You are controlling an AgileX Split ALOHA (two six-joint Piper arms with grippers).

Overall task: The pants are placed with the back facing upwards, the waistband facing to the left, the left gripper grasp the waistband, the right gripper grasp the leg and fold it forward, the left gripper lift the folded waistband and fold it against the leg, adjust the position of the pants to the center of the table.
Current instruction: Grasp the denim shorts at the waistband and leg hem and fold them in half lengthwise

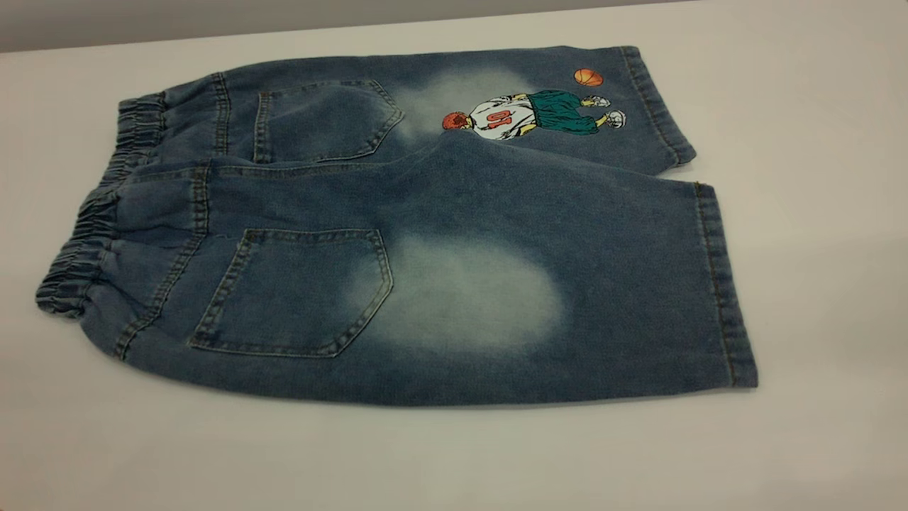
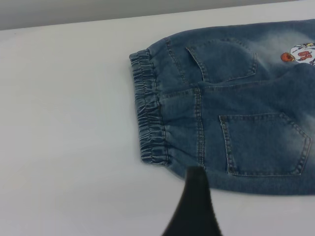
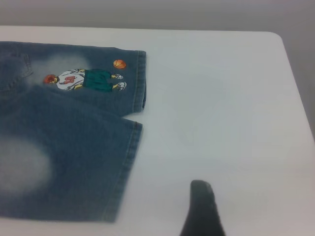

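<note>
The pants (image 1: 425, 234) lie flat on the table (image 1: 816, 213), back pockets up, with the ruffled waistband (image 1: 92, 227) at the left. The plain leg (image 1: 567, 298) with its pale oval patch is the nearer one; the printed leg (image 1: 539, 113) lies behind it. Neither gripper appears in the exterior view. In the left wrist view, the left gripper (image 2: 197, 206) hangs over the table at the pants' near edge, close to the waistband (image 2: 147, 113). In the right wrist view, the right gripper (image 3: 203, 211) is over bare table, apart from the leg (image 3: 74, 162) and its hem.
White table surface surrounds the pants on all sides. The table's far edge (image 1: 284, 28) runs behind the pants, and its rounded corner (image 3: 275, 37) shows in the right wrist view. Nothing else lies on the table.
</note>
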